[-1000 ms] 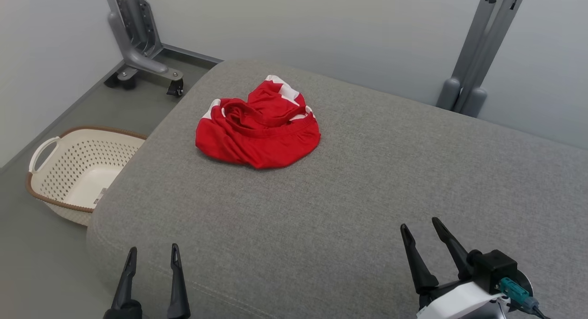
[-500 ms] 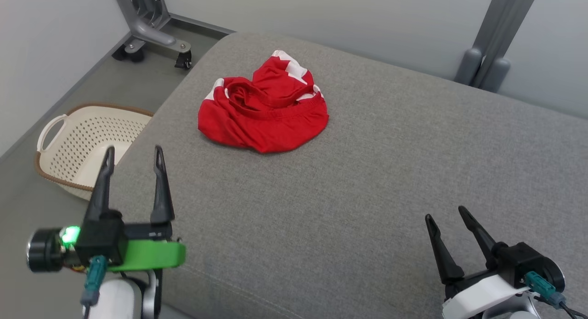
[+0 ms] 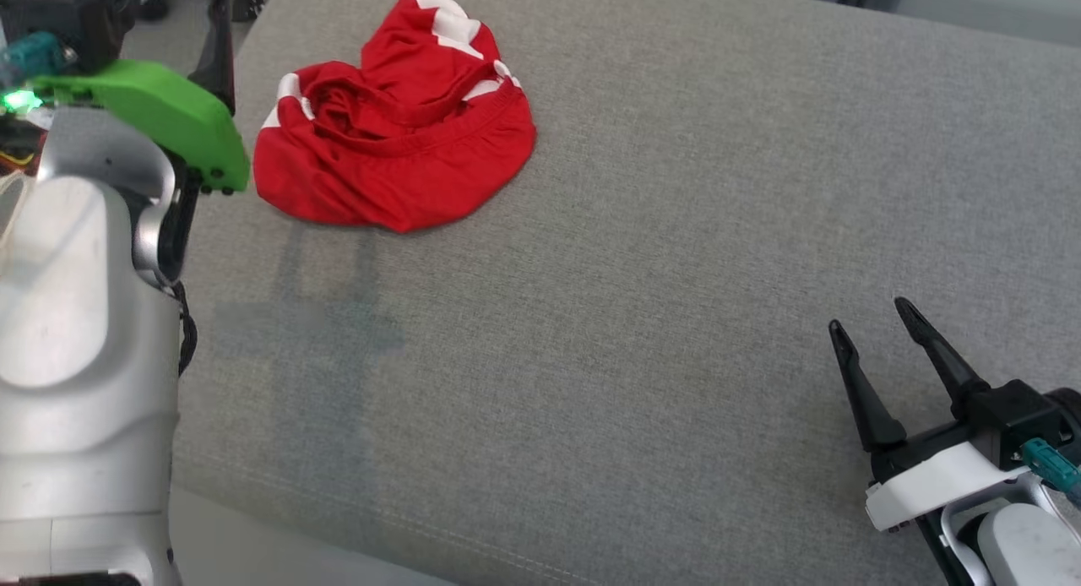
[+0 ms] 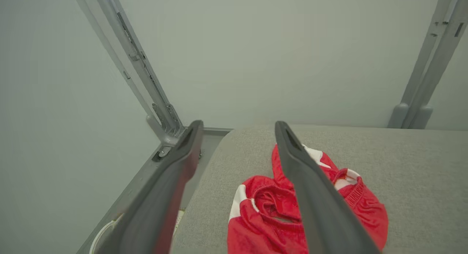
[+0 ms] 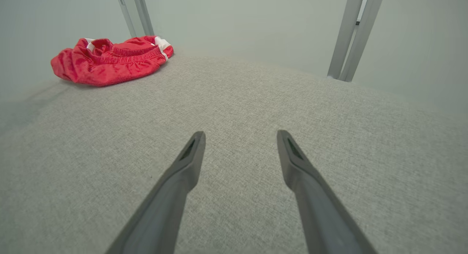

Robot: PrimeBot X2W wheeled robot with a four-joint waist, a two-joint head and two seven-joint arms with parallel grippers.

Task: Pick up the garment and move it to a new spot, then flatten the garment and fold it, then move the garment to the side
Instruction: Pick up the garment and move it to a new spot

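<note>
Red shorts (image 3: 397, 160) with white trim lie crumpled at the far left of the grey upholstered cushion (image 3: 642, 299), not yet picked up. Left end effector (image 4: 238, 126) hovers just beside them, fingers apart, probably lined up for the pick. Right end effector (image 3: 870, 316), fingers also apart, waits well apart at near right, leaving mid-cushion free.

We count two claws, left claw (image 4: 238, 125) and right claw (image 3: 867, 313), one red garment (image 3: 397, 147) ahead, one grey cushion (image 3: 642, 257).
</note>
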